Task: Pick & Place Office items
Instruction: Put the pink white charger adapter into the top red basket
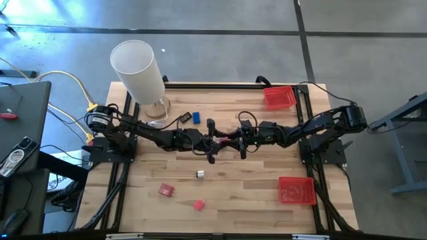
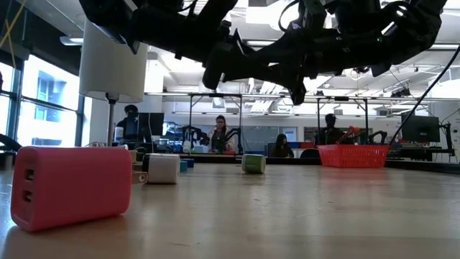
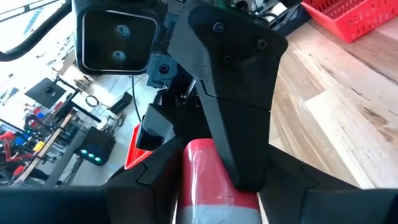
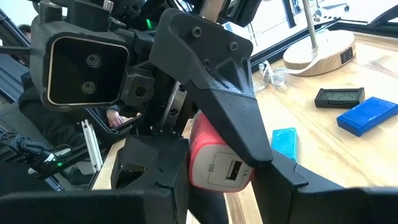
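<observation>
My two grippers meet over the table's [image 1: 253, 193] middle, both around one pink-and-white charger block [image 4: 214, 163]: my right gripper is clamped on it, while my left gripper [image 1: 212, 143] is opening to let it go. Nearer than that block, a pink charger [image 1: 166, 191], a red piece [image 1: 199, 205] and a white cube [image 1: 200, 175] lie loose. Beyond it sit a blue piece [image 1: 197, 118] and a black item [image 1: 184, 119].

Wood table [image 1: 233, 193]: red trays [image 1: 296, 190], white cylinder [image 1: 137, 70], office items [image 1: 166, 191].
</observation>
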`<state>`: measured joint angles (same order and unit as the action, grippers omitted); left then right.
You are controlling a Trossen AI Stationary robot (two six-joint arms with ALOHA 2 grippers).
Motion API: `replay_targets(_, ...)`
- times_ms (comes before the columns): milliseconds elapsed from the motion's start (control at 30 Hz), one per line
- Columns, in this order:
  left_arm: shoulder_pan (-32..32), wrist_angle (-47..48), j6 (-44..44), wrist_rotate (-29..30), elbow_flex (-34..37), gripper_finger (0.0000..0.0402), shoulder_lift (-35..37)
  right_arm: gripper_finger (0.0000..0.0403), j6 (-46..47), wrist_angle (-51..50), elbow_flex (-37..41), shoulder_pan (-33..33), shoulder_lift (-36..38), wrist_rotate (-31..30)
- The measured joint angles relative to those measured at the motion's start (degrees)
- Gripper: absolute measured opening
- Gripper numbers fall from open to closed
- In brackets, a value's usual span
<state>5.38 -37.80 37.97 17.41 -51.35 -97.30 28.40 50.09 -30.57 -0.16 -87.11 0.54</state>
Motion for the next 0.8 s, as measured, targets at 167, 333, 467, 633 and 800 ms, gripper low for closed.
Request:
replay_targets(167,0.47,0.24,2.41,0.02,0.0,0.0229,-0.02,0.0122,-0.22,0.0,0.0,0.0,0.0,0.04)
replay_targets(333,0.53,0.24,2.32,0.06,0.0,0.0279,-0.02,0.0122,-0.27,-0.1,0.0,0.0,0.0,-0.17)
replay_targets(467,0.31,0.24,0.28,1.34,0.0,0.029,-0.02,0.0122,-1.09,-0.43,0.0,0.0,0.0,-0.22)
replay_targets(633,1.65,0.2,-4.39,4.84,0.0,0.0291,-0.02,0.0122,-1.88,-2.05,0.0,0.0,0.01,-1.9)
replay_targets(800,4.59,0.0,-4.51,10.02,0.0,0.0291,-0.02,0.0122,-2.29,-5.23,0.0,-0.92,0.0,-3.85)
